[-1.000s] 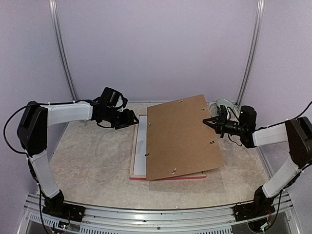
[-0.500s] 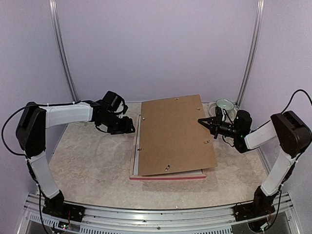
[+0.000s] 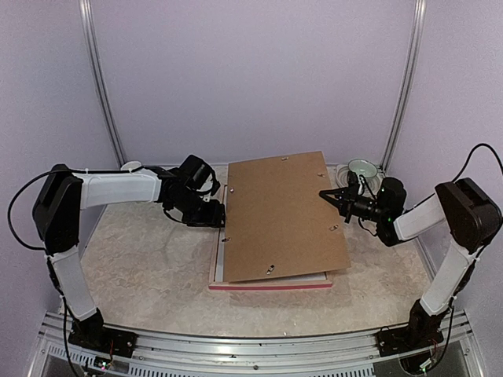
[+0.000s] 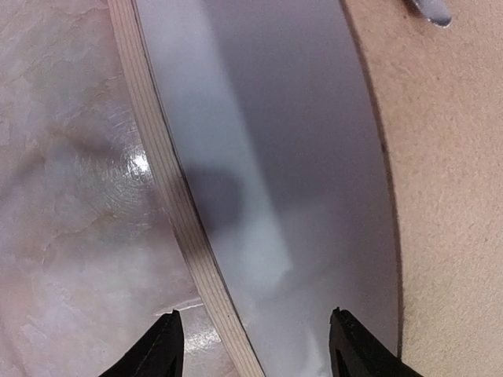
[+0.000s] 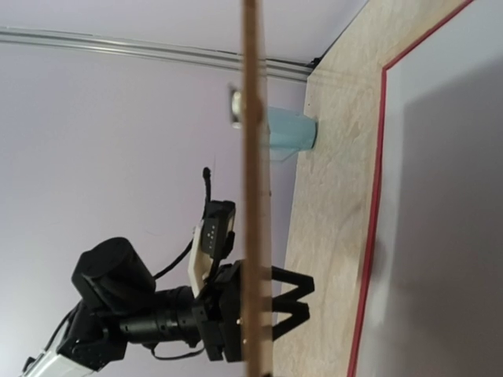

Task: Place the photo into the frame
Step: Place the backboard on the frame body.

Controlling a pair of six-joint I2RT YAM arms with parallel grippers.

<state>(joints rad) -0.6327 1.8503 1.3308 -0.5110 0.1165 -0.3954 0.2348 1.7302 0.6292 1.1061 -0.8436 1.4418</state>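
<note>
The frame (image 3: 267,286) lies flat, its pink front rail toward me and its pale wood left rail (image 4: 177,212) seen close in the left wrist view. A white sheet (image 3: 222,265) fills it. The photo's picture side is hidden. Over the frame slants a brown backing board (image 3: 283,216), its right edge raised. My right gripper (image 3: 324,195) is shut on that edge, and the board (image 5: 251,157) shows edge-on in the right wrist view. My left gripper (image 3: 218,214) hangs open with its fingertips (image 4: 167,345) astride the left rail, holding nothing.
A pale round object (image 3: 361,167) sits at the back right behind the right arm. A teal cup (image 5: 291,129) stands at the table's far edge. Lilac walls and two metal posts close in the back. The table (image 3: 141,259) is beige marble.
The backing board has swung left and come lower over the frame, still in my right gripper. My left gripper has moved toward me along the frame's left rail.
</note>
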